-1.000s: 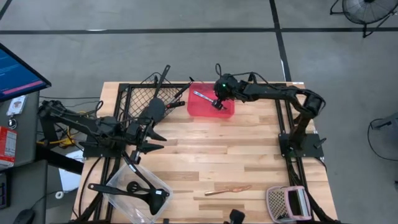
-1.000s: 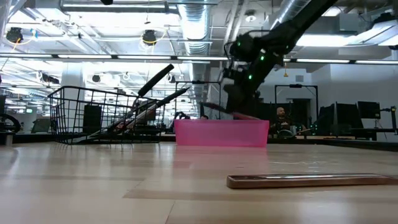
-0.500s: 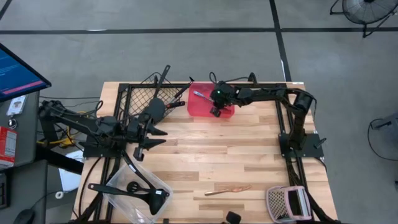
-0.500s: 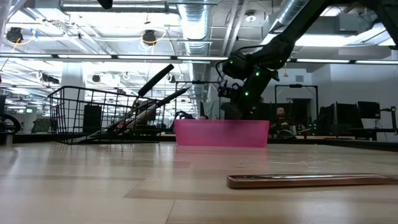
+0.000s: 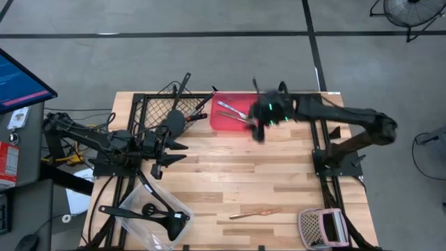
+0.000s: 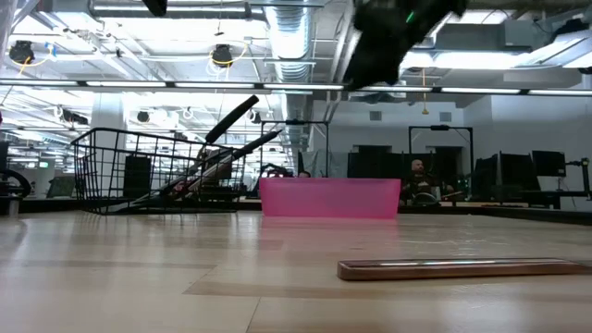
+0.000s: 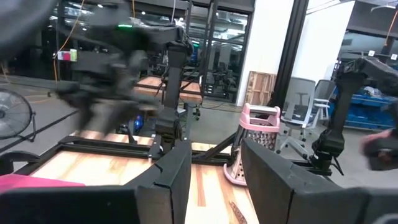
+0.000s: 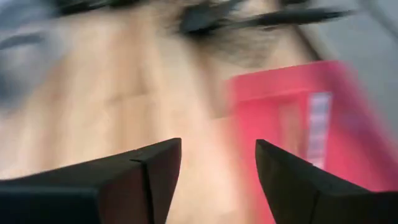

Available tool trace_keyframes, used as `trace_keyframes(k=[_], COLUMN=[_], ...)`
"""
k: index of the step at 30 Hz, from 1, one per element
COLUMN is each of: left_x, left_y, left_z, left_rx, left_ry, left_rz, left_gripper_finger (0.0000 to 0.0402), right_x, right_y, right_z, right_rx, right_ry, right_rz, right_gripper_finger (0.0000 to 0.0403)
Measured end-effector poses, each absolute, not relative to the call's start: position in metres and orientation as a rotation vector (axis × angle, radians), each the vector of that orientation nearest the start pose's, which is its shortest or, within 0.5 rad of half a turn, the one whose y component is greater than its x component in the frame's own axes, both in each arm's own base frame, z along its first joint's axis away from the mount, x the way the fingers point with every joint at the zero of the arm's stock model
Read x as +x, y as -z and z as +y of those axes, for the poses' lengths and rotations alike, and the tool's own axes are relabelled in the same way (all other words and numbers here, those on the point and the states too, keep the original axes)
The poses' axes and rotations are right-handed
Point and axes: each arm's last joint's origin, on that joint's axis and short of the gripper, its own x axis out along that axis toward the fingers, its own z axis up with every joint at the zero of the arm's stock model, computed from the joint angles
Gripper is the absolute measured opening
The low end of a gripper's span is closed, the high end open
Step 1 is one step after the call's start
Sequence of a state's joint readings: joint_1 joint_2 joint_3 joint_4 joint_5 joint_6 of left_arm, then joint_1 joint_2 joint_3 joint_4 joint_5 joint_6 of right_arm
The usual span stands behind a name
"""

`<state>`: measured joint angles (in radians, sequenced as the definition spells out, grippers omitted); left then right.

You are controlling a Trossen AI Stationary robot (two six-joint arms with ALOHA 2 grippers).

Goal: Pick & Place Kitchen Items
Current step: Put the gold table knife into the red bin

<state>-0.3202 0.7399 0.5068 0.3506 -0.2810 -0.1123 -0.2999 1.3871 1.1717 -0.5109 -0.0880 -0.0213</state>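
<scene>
Presently the right gripper point(image 5: 259, 125) hangs above the lower right edge of the red tray point(image 5: 224, 120), in the upper centre of the high view; its two fingers point(image 8: 149, 180) stand apart with nothing between them, so the jaws are released and empty. Two slim silver pieces point(image 5: 232, 111) lie slantwise inside the tray, just left of that gripper. At the left of the high view the left gripper point(image 5: 174, 145) sits below the black wire basket point(image 5: 150, 110), its fingers point(image 7: 171, 180) parted with a clear gap and gripping nothing. Several black utensils point(image 5: 182, 104) lean in the basket, handles jutting past its rim (individual types cannot be told apart). At the lower left, the clear tub point(image 5: 136, 226) holds more black long-handled utensils point(image 5: 143, 210). A copper stick point(image 5: 255, 211) lies alone on the wooden table point(image 5: 265, 174), lower centre, well apart from both grippers. A pinkish mesh item point(image 5: 320, 227) sits at the lower right corner.
</scene>
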Motion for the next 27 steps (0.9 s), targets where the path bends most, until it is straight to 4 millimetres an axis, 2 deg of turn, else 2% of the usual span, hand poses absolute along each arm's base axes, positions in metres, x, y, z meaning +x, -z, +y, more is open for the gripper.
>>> trace_keyframes(k=[2, 6, 11, 14, 17, 20, 23, 27], left_x=[0.166, 0.166, 0.166, 0.166, 0.166, 0.166, 0.166, 0.166], left_y=[-0.294, -0.294, -0.293, -0.292, -0.292, -0.292, -0.292, -0.292], left_z=[-0.047, -0.047, -0.047, -0.047, -0.047, -0.047, -0.047, -0.047], left_rx=[-0.146, -0.145, -0.140, -0.141, -0.141, -0.141, -0.141, -0.141], left_ry=[0.045, 0.045, 0.044, 0.044, 0.045, 0.045, 0.045, 0.045], left_rz=[-0.110, -0.108, -0.090, -0.089, -0.089, -0.089, -0.089, -0.089], left_gripper_finger=[0.0125, 0.0125, 0.0127, 0.0125, 0.0125, 0.0126, 0.0127, 0.0127], right_x=[0.279, 0.278, 0.280, 0.278, 0.277, 0.282, 0.288, 0.293], right_y=[-0.305, -0.287, -0.247, -0.223, -0.200, -0.180, -0.161, -0.134], right_z=[-0.051, 0.021, 0.108, 0.143, 0.166, 0.180, 0.190, 0.193], right_rx=[0.117, 0.133, 0.125, 0.113, 0.109, 0.110, 0.095, 0.047], right_ry=[0.110, -0.076, -0.171, -0.158, -0.136, -0.137, -0.156, -0.136], right_rz=[0.753, 0.862, 1.014, 1.084, 1.133, 1.154, 1.148, 1.205], right_gripper_finger=[0.0191, 0.0168, 0.0157, 0.0172, 0.0197, 0.0216, 0.0220, 0.0211])
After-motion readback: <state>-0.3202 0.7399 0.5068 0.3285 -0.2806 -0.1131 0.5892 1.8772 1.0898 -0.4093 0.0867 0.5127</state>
